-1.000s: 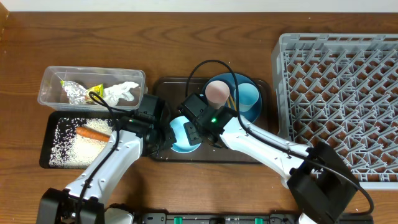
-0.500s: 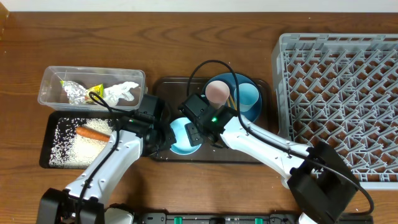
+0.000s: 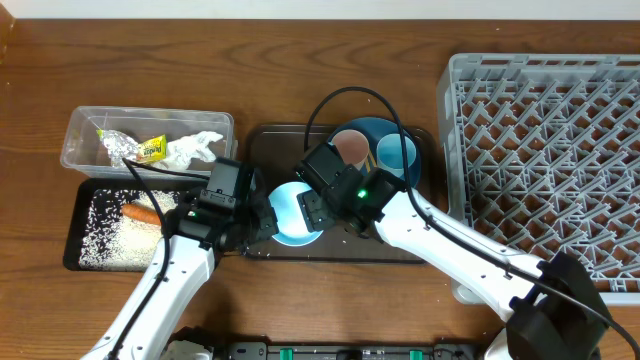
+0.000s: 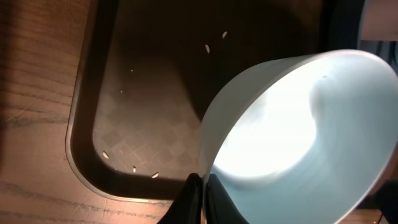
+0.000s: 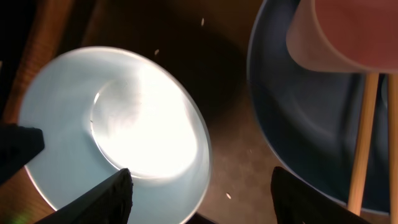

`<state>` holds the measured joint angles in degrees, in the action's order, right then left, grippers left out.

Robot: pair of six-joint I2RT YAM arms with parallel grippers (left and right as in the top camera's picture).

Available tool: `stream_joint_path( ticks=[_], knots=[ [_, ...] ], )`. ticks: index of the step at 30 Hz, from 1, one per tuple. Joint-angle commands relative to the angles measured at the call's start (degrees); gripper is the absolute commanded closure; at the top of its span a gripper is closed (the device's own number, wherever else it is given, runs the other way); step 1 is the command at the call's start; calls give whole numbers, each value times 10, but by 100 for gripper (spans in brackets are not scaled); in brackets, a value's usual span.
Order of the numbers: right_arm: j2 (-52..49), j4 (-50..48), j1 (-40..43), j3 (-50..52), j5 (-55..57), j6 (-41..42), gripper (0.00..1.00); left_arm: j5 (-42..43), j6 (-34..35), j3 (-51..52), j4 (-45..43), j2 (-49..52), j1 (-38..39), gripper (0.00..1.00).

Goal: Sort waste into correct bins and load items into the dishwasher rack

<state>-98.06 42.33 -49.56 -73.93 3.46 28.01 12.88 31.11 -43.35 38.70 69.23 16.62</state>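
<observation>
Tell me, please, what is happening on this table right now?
The left gripper pinches the rim of the light blue bowl over the brown serving tray, while the right gripper hangs open at its other side. The foil and tissue lie in the clear tub, the carrot and rice in the black tray. The blue plate, pink cup, light blue cup and chopsticks are not yet in the rack.

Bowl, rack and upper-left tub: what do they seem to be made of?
The bowl looks like glazed ceramic or glossy melamine, cannot tell which; its smooth inside shows bright glare. The rack is probably matte grey moulded plastic, judging by its thin open lattice. The tub seems to be clear thin plastic; the waste shows through its walls.
</observation>
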Motion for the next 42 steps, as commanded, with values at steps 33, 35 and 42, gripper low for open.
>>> stream_joint_path(
  ticks=[33, 35, 42],
  knots=[
    [4, -129, 7, 95, 8, 22, 37, -1, -16, 3, -2, -5, 1, 94],
    [4, -139, 5, 99, 8, 29, 37, -1, -16, 3, -2, -5, 1, 94],
    [4, -145, 4, 101, 8, 29, 43, -1, -17, 3, -2, -5, 1, 94]
  ],
)
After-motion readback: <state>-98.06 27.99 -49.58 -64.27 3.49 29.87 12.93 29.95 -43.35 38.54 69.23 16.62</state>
